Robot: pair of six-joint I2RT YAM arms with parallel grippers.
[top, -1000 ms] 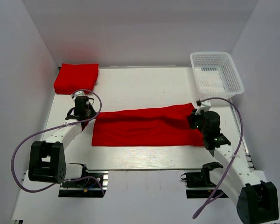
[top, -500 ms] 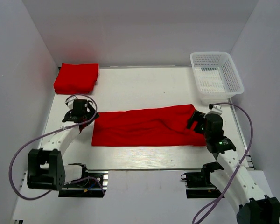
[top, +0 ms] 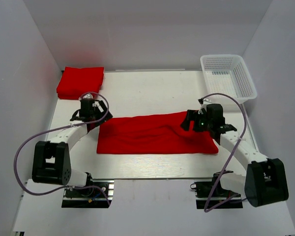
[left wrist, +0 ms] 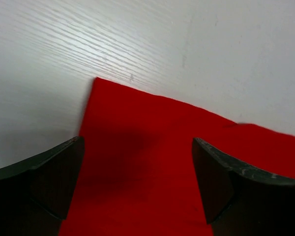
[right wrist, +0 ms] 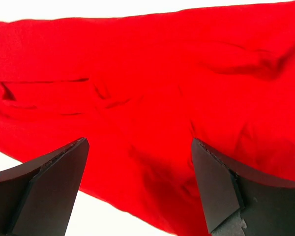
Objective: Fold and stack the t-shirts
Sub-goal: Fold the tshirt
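- My left jaws stand wide, empty, over the left corner of the long shirt (top: 152, 133).
- My right jaws are wide too, over its right end.
- It lies mid-surface (top: 137, 93) — a folded shirt (top: 81, 81) sits back-left.

One t-shirt (top: 152, 133) lies across the middle of the table (top: 147, 91). Behind it, folded t-shirts (top: 80, 82) sit at the far left corner and a basket (top: 250, 83) at the far right. The left gripper (top: 90, 118) hangs over its left end, the right gripper (top: 189, 121) over its right.
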